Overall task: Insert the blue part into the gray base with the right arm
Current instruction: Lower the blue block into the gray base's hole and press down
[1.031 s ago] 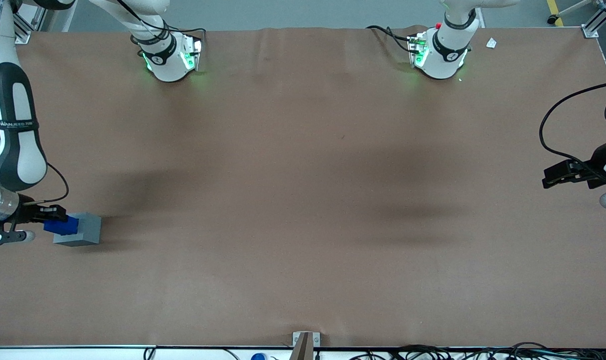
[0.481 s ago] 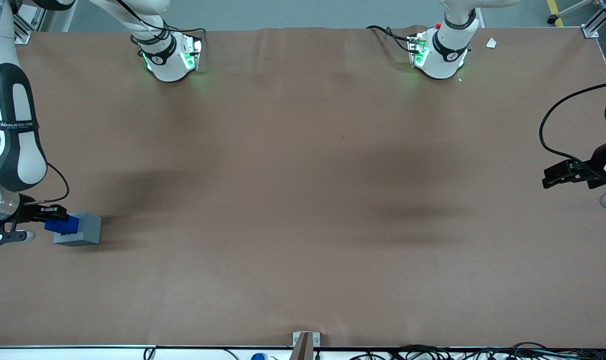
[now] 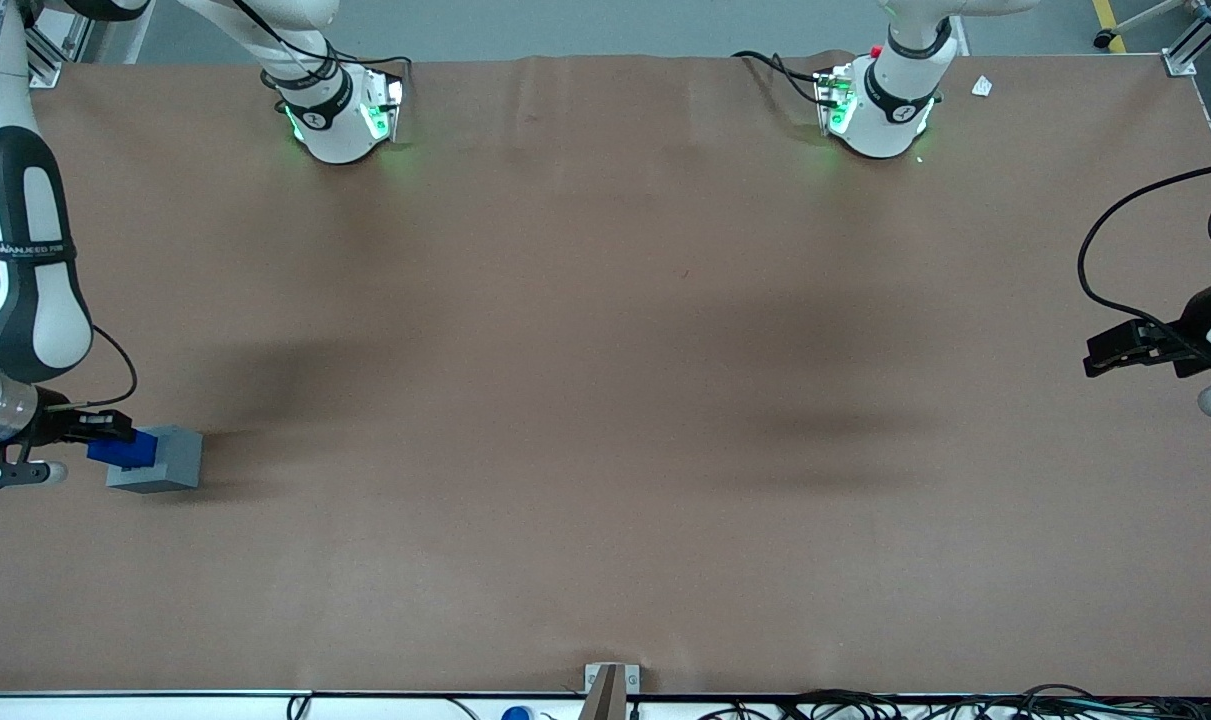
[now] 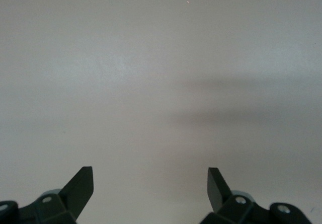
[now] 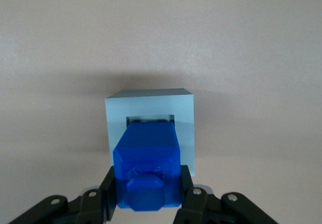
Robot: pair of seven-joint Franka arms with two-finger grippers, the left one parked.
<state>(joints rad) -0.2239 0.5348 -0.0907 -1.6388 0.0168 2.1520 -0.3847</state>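
Note:
The right arm's gripper (image 3: 113, 440) is near the working arm's end of the table, shut on the blue part (image 3: 123, 450). It holds the part over the gray base (image 3: 170, 462), which stands on the brown table. In the right wrist view the gripper (image 5: 147, 193) has its black fingers (image 5: 106, 194) pressed on both sides of the blue part (image 5: 147, 158), stub end toward the camera. The part's lower end lines up with the square recess in the top of the gray base (image 5: 186, 118). A sliver of the recess shows past it. I cannot tell if the part is touching the recess.
The brown table (image 3: 605, 400) stretches wide toward the parked arm's end. Two white arm bases (image 3: 340, 115) (image 3: 880, 110) stand at its edge farthest from the front camera. A small metal bracket (image 3: 610, 685) and cables lie at the nearest edge.
The gripper and the blue part have hardly moved over the gray base. The gray base has not moved.

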